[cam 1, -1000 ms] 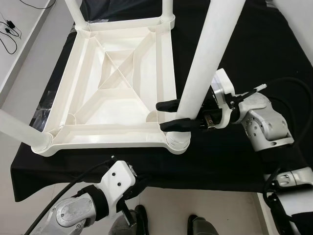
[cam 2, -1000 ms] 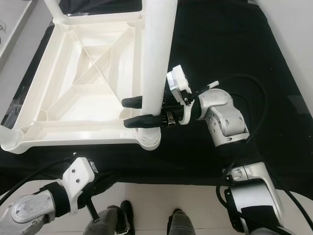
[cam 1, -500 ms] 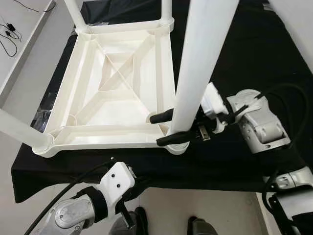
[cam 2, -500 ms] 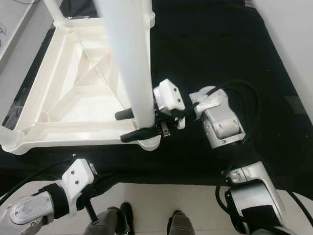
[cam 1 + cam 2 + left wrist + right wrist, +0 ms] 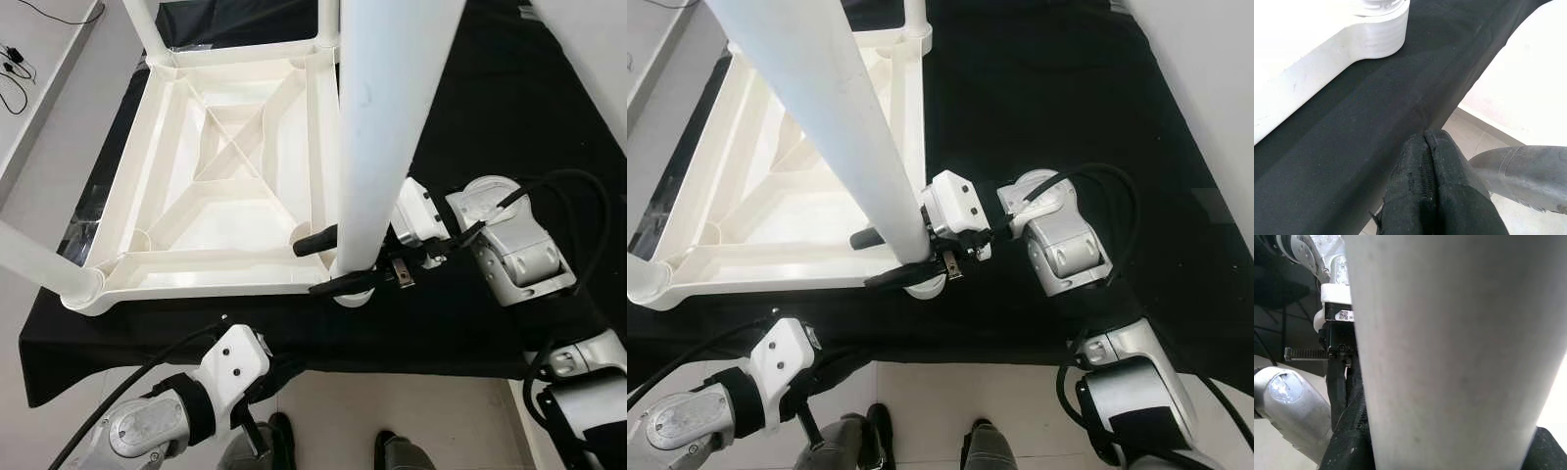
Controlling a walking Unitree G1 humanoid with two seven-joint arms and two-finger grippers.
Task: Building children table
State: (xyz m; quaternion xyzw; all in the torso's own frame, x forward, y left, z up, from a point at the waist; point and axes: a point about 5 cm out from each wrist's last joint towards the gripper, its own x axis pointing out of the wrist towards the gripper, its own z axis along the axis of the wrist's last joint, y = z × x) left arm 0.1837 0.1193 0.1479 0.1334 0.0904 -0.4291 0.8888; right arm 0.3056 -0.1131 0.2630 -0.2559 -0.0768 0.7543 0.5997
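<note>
A white children's table lies upside down on a black cloth. Legs stand in three of its corners: far left, far right and near left. My right gripper is shut on a fourth white leg close to its lower end. That end sits at the near right corner socket, and the leg rises almost straight toward the camera. The same leg stands between the black fingers in the right wrist view. My left gripper hangs shut and empty just past the cloth's front edge.
The black cloth covers the work surface and drops over its front edge. Pale floor runs along the left with a cable on it. A person's feet stand just below the front edge.
The right gripper has turned nearly in place with the leg. The leg has swung from leaning right to nearly upright, and its lower end now meets the near right corner socket. Left arm unchanged.
</note>
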